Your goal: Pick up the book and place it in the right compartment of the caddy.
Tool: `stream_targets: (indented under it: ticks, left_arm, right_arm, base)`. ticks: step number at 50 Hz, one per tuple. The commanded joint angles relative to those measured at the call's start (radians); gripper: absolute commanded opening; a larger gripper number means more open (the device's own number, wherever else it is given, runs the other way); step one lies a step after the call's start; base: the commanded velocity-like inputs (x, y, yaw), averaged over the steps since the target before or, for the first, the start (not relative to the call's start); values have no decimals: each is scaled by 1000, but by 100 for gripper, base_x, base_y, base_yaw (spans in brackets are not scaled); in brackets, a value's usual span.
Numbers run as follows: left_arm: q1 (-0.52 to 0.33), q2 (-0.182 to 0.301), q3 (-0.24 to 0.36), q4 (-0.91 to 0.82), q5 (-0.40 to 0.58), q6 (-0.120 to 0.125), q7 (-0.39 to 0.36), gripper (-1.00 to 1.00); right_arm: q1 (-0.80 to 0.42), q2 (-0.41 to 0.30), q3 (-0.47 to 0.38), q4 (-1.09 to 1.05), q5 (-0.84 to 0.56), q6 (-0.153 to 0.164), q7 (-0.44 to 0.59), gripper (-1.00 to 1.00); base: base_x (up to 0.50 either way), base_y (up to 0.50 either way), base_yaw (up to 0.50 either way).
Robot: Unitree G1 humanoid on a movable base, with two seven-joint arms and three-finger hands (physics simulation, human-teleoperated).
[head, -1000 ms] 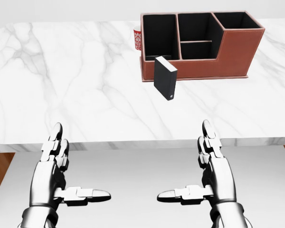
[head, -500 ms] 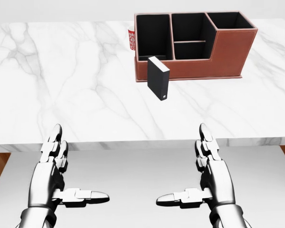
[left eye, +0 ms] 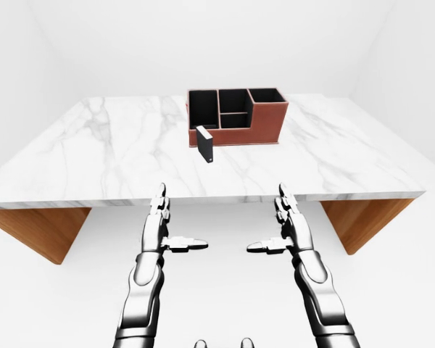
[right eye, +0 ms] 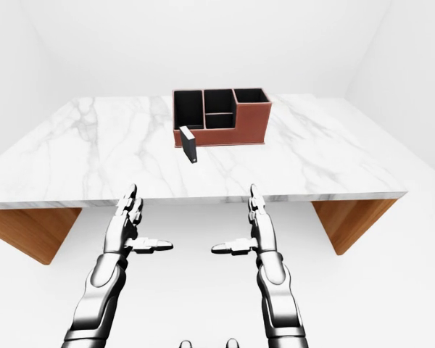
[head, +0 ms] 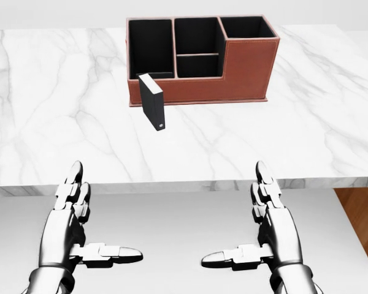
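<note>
Beyond open fingers (head: 76, 177): upright book (head: 152, 101).

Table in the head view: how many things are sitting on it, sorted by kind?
Books: 1, the black book standing upright on the marble table, just below the caddy's left end in the head view.
Caddies: 1, the red-brown caddy with black compartments.
Total: 2. Both hands hang open, short of the table's near edge.
</note>
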Motion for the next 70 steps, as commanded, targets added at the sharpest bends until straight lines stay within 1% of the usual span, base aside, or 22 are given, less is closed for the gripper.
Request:
stream_targets:
  ticks: [1, 3, 5, 8, 9, 12, 14, 17, 28, 32, 33, 34, 36, 40, 41, 42, 45, 50, 58, 61, 65, 70]
  left_arm:
    - [1, 0, -1, -3, 0, 4, -1, 100]
    - [0, 0, -1, 1, 1, 1, -1, 100]
    - [0, 0, -2, 3, 1, -1, -2, 100]
    - [-1, 0, -2, 5, 2, -1, -2, 100]
    - [0, 0, -2, 3, 2, 0, -2, 100]
    - [2, 0, -3, -3, 2, 3, -2, 100]
    - [1, 1, -3, 5, 4, -4, -3, 100]
    - [4, 0, -5, -7, 5, 7, -3, 100]
    - [-1, -1, -4, 9, 5, -2, -3, 100]
    - [0, -1, -6, 2, 7, 6, -2, 100]
    - [0, -1, -5, 6, 6, 2, -3, 100]
    - [-1, -1, -5, 5, 5, 6, -2, 100]
    - [-1, -1, -5, 2, 5, 9, -1, 100]
    - [-2, -1, -3, 6, 3, 8, -2, 100]
    - [-1, 0, -8, 14, 11, 1, -2, 100]
    - [-1, 0, -9, 15, 12, 0, -2, 100]
    - [0, -1, -9, 13, 13, 2, -3, 100]
    - [-2, -1, -8, 11, 12, 6, -3, 100]
    - [-5, -1, -7, 21, 13, -2, -3, 100]
    - [-4, -1, -8, 16, 13, 2, -2, 100]
    - [-4, -1, -8, 14, 12, 5, -3, 100]
    - [-6, 0, -6, 22, 11, 0, -4, 100]
  right_arm:
    - [3, 1, 3, 3, -6, -13, 2, 100]
    - [4, 0, 6, 4, -11, -21, 3, 100]
    - [8, 1, 8, -7, -13, -17, 3, 100]
    - [11, 1, 10, -11, -14, -23, 8, 100]
    - [12, 1, 10, -16, -12, -19, 10, 100]
    - [9, 1, 9, -7, -13, -23, 10, 100]
    - [6, 1, 8, 0, -16, -24, 7, 100]
    - [10, 1, 11, -6, -21, -21, 7, 100]
    - [12, 0, 13, -4, -30, -33, 8, 100]
    - [11, 0, 13, 1, -32, -38, 9, 100]
    - [12, 0, 13, -1, -32, -36, 10, 100]
    - [8, 0, 12, 10, -33, -43, 9, 100]
    - [6, 0, 12, 17, -34, -47, 9, 100]
    - [7, 1, 12, 6, -33, -36, 8, 100]
    - [11, 1, 14, 14, -40, -40, 6, 100]
    - [11, 1, 14, 14, -40, -40, 6, 100]
    - [11, 1, 14, 18, -41, -44, 7, 100]
    - [9, 1, 14, 15, -40, -40, 8, 100]
    - [10, 1, 15, 14, -42, -41, 8, 100]
    - [8, 1, 14, 16, -41, -42, 8, 100]
    - [9, 1, 15, 7, -42, -33, 8, 100]
    - [8, 2, 15, 12, -42, -39, 8, 100]
  base:
    - [0, -20, 0]
    - [0, -1, 0]
    - [0, 0, 0]
    - [0, 0, 0]
    - [0, 0, 0]
    - [0, 0, 0]
    - [0, 0, 0]
    - [0, 0, 0]
    - [31, 0, 0]
    - [35, 0, 0]
    - [35, 0, 0]
    - [36, 0, 0]
    - [35, 0, 0]
    - [35, 0, 0]
    - [35, 0, 0]
    - [35, 0, 0]
    - [35, 0, 0]
    - [35, 0, 0]
    - [35, 0, 0]
    - [35, 0, 0]
    - [35, 0, 0]
    - [35, 0, 0]
